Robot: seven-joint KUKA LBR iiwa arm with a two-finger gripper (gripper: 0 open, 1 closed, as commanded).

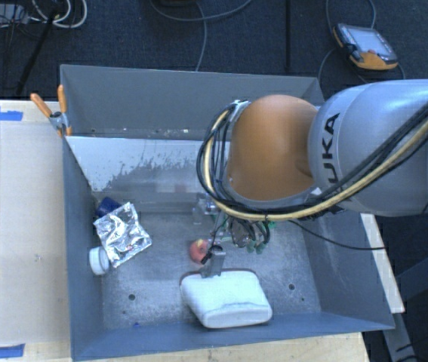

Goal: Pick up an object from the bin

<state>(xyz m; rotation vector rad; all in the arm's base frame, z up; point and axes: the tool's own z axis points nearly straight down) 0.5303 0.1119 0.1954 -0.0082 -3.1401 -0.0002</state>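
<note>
Small red ball (198, 250) lies near the middle of the bin (134, 308), just beside the gripper (214, 261) (wide or closed, I cannot tell), which should line up right over it and stay off the white block (227, 300).

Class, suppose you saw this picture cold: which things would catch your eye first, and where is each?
The orange cover on the arm's wrist stands out most, hanging over the middle of the grey bin. Beneath it the gripper is beside a small red thing, at the edge of a white cushion-like block by the near wall. At the left lies a crumpled silver foil packet.
</note>
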